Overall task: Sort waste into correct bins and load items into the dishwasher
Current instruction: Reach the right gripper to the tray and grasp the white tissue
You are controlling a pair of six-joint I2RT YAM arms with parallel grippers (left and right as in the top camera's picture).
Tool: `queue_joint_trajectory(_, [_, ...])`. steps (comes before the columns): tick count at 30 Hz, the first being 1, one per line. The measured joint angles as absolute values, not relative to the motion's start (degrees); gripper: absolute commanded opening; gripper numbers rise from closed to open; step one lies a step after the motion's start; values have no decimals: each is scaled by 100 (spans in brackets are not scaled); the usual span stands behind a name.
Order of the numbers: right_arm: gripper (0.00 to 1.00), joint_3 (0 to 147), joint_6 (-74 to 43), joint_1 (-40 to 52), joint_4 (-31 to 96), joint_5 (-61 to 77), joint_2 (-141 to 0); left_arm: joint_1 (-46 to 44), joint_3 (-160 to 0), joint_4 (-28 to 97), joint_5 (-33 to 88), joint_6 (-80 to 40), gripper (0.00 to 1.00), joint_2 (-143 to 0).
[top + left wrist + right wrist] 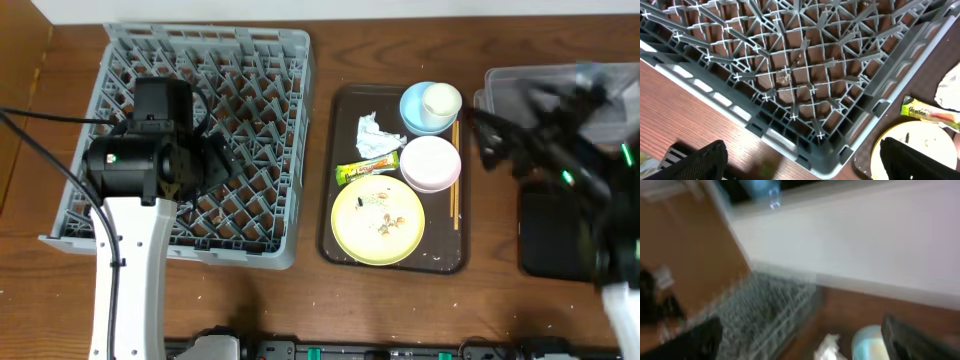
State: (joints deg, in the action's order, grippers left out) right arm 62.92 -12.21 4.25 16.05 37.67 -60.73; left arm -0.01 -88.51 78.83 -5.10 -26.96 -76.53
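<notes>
A dark brown wooden desk (300, 310) fills the overhead view, with a pale wall along the top edge.

At the left of the frame sits the grey dish rack (260, 120), its grid of upright pegs holding no dishes. The left claw (805, 162) hovers over the rack's middle, fingers spread wide and holding nothing.

In the middle of the frame a dark brown tray (345, 120) holds everything to be sorted.
- **Tissue:** the crumpled white tissue (375, 135) lies at the tray's upper left. It looks light and soft, so a pinch on a raised fold should lift it.
- **Wrapper:** just below lies the green-and-yellow wrapper (367, 168). It is thin, flat and probably slick, and is best taken by one end.
- **Plate:** the yellow plate (355, 225), at the tray's bottom, carries pale crumbs (385, 205). It is stiff and smooth, and likely needs a grip on its rim.
- **Bowls and cup:** at the tray's upper right a small white cup (440, 100) sits inside the light blue bowl (412, 112), with the white bowl (431, 162) below them. All three look hard and breakable, and their rims offer a hold.
- **Chopsticks:** thin wooden chopsticks (453, 205) lie along the tray's right side and may roll.

At the right of the frame, the clear tub (505, 82) sits at the top and the flat black bin (555, 235) below. The right claw (805, 342), blurred, hangs near the tub, fingers wide apart with nothing between them.
</notes>
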Motion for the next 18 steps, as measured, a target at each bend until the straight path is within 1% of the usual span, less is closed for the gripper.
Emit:
queue_joint_trajectory(1, [99, 6934, -873, 716, 2388, 3680, -6573, -1, -8853, 7953, -508, -2694, 98, -7653])
queue_joint_trajectory(2, [99, 7229, -644, 871, 2637, 3614, -6827, 1, -8853, 7983, -510, -2692, 98, -7653])
queue_joint_trajectory(4, [99, 8071, -180, 1352, 3573, 3223, -7454, 1, -8851, 8060, -510, -2689, 98, -7655])
queue_joint_trajectory(7, [99, 9323, 537, 2359, 4639, 2185, -8512, 1, -8849, 8088, -510, -2676, 98, -7655])
queue_joint_trajectory(9, [99, 9616, 727, 2738, 4692, 1691, -8941, 1, -8849, 8093, -513, -2676, 98, -7658])
queue_joint_trajectory(12, [99, 9679, 934, 3168, 4711, 1114, -9535, 1, -8849, 8097, -510, -2676, 98, -7660])
queue_joint_trajectory(15, [99, 9679, 996, 3269, 4552, 910, -9911, 1, -8849, 8095, -510, -2674, 98, -7660])
queue_joint_trajectory(18, [99, 9679, 965, 3247, 4097, 716, -10383, 1, -8849, 8093, -513, -2674, 98, -7660])
